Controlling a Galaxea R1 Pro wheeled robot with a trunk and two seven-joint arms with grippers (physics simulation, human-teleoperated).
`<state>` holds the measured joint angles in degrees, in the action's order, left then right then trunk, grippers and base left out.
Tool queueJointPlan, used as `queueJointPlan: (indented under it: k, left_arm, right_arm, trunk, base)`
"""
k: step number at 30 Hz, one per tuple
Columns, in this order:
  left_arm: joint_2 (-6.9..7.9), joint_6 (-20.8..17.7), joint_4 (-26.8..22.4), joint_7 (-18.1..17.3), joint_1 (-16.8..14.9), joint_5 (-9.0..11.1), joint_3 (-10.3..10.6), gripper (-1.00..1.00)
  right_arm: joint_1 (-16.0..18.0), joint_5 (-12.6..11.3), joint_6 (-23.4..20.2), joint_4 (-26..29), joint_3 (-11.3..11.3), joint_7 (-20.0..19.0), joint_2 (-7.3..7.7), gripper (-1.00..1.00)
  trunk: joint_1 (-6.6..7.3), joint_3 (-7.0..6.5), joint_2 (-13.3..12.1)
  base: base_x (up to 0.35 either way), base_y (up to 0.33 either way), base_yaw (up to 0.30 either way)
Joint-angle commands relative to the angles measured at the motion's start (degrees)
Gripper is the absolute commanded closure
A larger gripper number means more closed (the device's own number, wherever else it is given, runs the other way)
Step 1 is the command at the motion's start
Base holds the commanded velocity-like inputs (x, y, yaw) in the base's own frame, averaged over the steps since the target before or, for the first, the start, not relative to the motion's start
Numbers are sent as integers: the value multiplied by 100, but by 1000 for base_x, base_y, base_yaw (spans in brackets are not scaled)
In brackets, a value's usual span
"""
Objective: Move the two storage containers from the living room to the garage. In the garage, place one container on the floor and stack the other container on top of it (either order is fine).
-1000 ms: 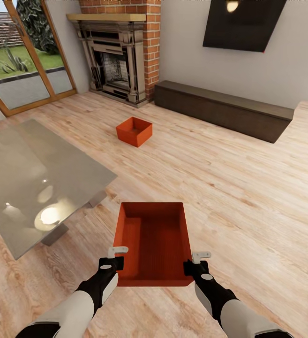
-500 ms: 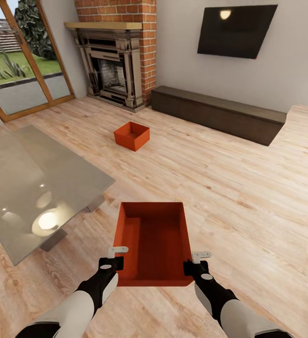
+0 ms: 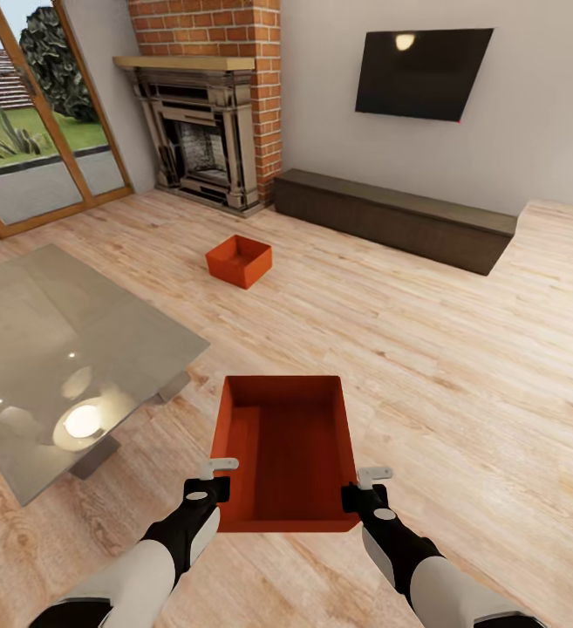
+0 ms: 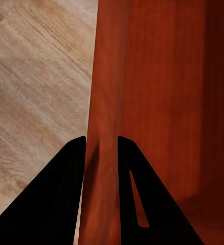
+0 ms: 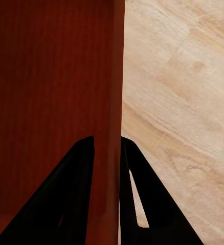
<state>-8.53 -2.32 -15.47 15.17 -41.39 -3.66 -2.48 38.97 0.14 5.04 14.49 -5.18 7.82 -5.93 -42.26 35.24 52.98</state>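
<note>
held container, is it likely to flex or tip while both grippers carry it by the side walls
The held container probably flexes little: its walls look straight where the left gripper and right gripper pinch them. Likely light, being empty and thin-walled. Tipping seems unlikely, since it sits level between opposite grips.

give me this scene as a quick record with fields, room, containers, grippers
room: living room, wood-plank floor, brick fireplace, glass table
held container: orange-red, lidless, empty, gripped by both side walls
left gripper: shut on the held container's left wall
right gripper: shut on its right wall
second container: on the floor in front of the fireplace, untouched
</note>
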Motion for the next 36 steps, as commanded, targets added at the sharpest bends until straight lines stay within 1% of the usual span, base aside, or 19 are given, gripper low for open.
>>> queueJointPlan:
  k: [1, 11, 36]
  left_arm:
    - [0, -32, -9, 99, -1, -100, -140, 100]
    - [0, -32, -9, 100, -1, -100, -142, 100]
    - [0, -32, -9, 105, -1, -91, -147, 100]
  right_arm:
    - [5, 21, 15, 1, 61, 53, 4, 100]
    - [5, 13, 15, 1, 62, 53, 4, 100]
    - [5, 3, 15, 1, 65, 53, 4, 100]
  trunk:
    - [22, -23, -38]
    - [242, -289, -439]
    - [242, -506, -439]
  base:
    - [0, 0, -75]
    - [0, 0, -74]
    - [0, 0, -65]
